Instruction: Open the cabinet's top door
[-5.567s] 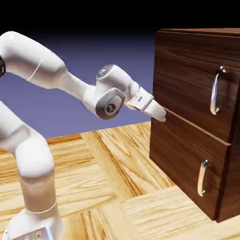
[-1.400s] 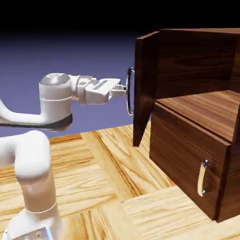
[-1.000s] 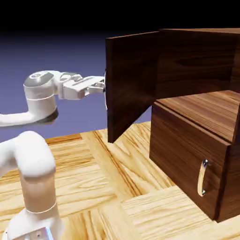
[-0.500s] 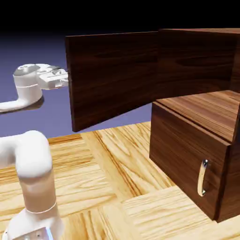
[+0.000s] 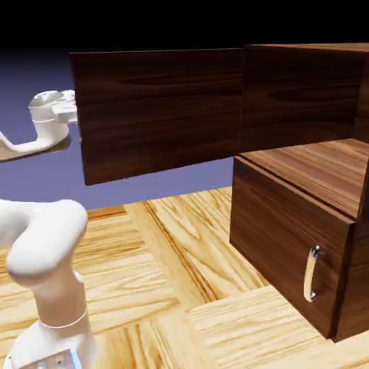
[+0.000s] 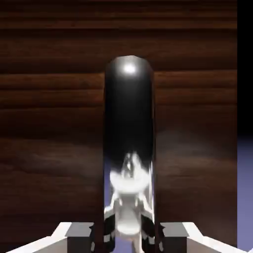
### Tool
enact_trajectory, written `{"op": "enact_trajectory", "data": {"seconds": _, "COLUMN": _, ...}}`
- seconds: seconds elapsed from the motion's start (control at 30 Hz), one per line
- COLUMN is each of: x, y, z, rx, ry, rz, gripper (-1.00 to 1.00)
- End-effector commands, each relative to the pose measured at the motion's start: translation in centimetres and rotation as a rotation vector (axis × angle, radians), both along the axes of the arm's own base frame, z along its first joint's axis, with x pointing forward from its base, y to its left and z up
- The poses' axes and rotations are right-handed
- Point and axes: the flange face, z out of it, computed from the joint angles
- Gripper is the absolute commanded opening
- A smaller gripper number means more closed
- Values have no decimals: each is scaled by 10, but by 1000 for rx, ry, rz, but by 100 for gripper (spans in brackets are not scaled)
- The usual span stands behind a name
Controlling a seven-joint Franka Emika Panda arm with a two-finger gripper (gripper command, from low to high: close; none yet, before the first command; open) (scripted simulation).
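The dark wood-grain cabinet stands at the exterior view's right. Its top door is swung wide open and reaches far to the left, its inner face toward the camera. My gripper is hidden behind the door's free edge there; only the white wrist shows. In the hand view my gripper is shut on the door's silver handle, which rises large between the grey fingertips. The door's wood fills the space behind it.
The lower panel is closed, its small silver handle at the right. The open compartment shows a wooden floor. The arm's white base link rises at the lower left over the light wood table.
The top door has swung further open toward the exterior view's left. My hand moved left with its handle and is now mostly hidden behind the door's edge.
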Motion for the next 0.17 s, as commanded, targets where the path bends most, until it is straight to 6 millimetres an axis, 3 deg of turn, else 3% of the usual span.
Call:
{"op": "enact_trajectory", "data": {"seconds": 0.0, "x": 2, "y": 7, "z": 0, "rx": 0, "ry": 0, "rz": -17, "gripper": -100}}
{"op": "enact_trajectory", "data": {"seconds": 0.13, "x": 7, "y": 30, "z": 0, "rx": 0, "ry": 0, "rz": -65, "gripper": -100}}
